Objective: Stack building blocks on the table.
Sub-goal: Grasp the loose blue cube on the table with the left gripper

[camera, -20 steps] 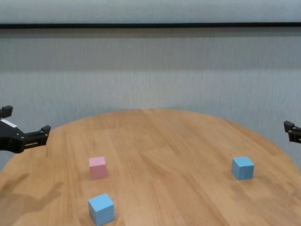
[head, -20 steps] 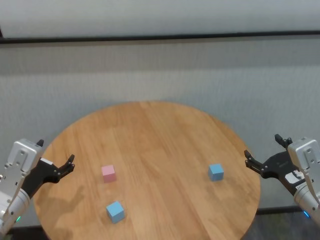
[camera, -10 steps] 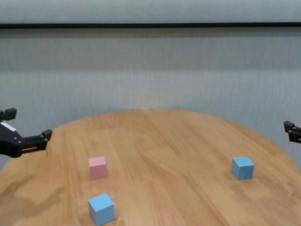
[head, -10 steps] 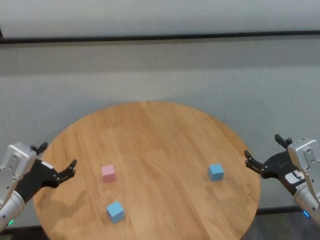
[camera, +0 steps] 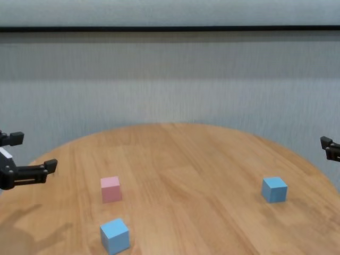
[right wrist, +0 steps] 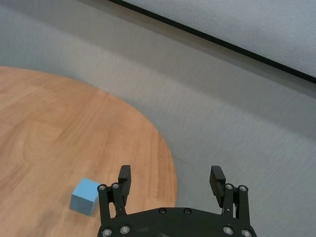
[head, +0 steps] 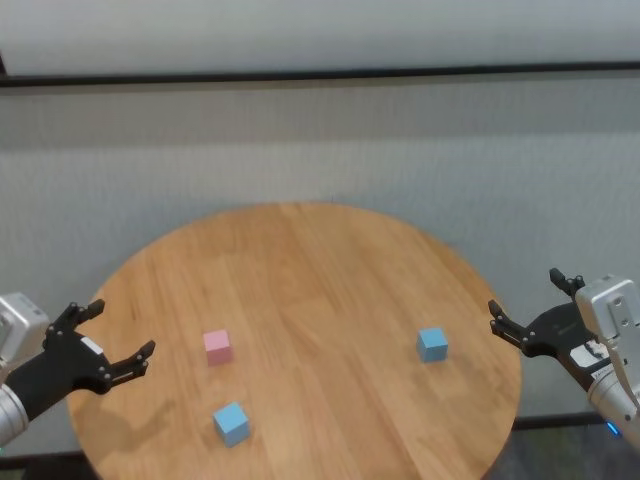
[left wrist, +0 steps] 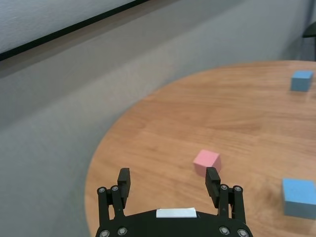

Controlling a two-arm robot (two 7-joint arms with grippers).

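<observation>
1. The left gripper [head: 112,335] hung at the left rim of the table [head: 330,270], its fingers spread wide and holding nothing.
2. The pink block [head: 217,346] lay on the wood just ahead of those fingers and a little toward the table's middle, apart from them; in the left wrist view it [left wrist: 207,161] showed close beside one fingertip [left wrist: 212,177], but not between the two.
3. The nearer blue block [head: 230,423] sat on the table well back from the front edge, near the pink one and not touching it, off to the side of the left gripper's opening.
4. The right gripper [head: 522,303] hung just off the table's right rim, fingers likewise released and empty.
5. The farther blue block [head: 431,343] rested on the right part of the table, near the right gripper yet clear of it; in the right wrist view it [right wrist: 85,196] lay outside the gap between the fingers, beside one of them.
6. Count: three blocks in all, two light blue and one pink, each standing alone on the wood, none stacked.
7. Count: two grippers, one at each side, and one round table.
</observation>
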